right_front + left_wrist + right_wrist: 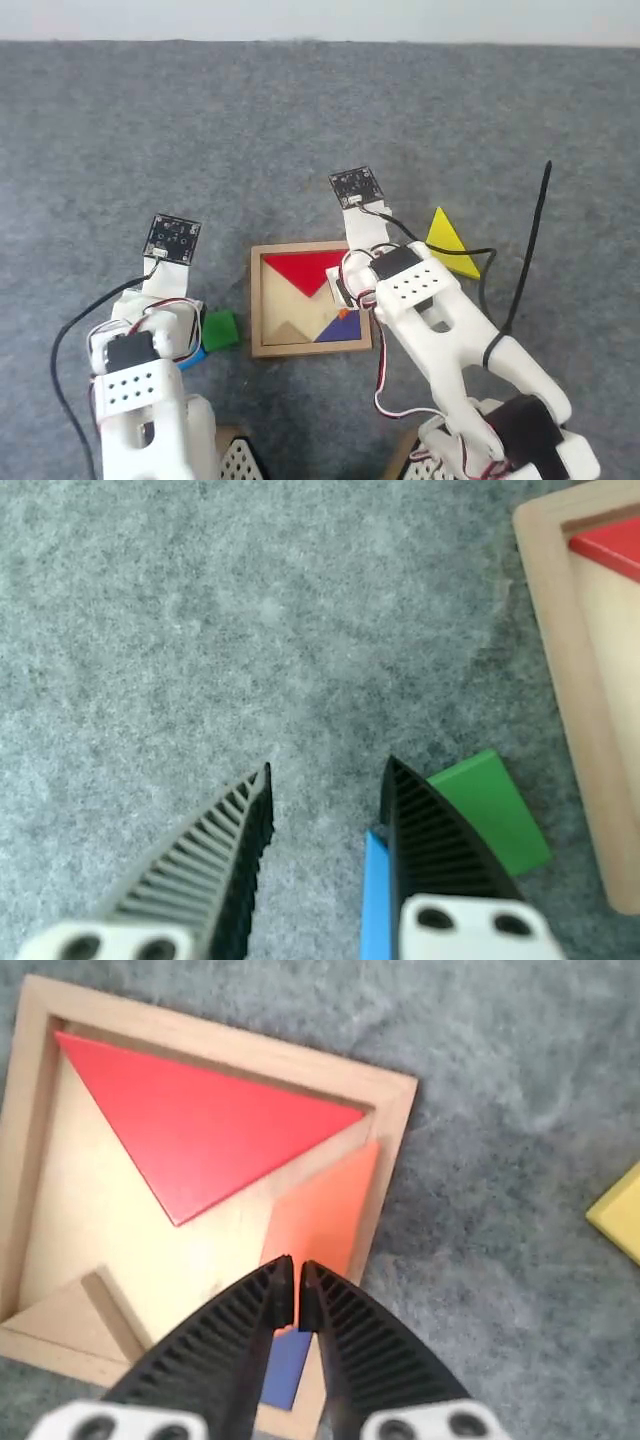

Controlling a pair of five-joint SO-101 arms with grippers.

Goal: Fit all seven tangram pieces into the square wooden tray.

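The right gripper is shut just above the orange piece, which overlaps the rim of the tray beside the red triangle. The left gripper hangs open over the mat by the green piece; the yellow triangle lies outside the tray

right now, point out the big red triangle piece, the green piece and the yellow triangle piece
large red triangle piece [205, 1140], right wrist view, middle of its face
green flat piece [495, 810], left wrist view, its top face
yellow triangle piece [447, 245], high view, centre of the triangle

Grey felt table, wooden tray, green pc, blue pc, yellow triangle
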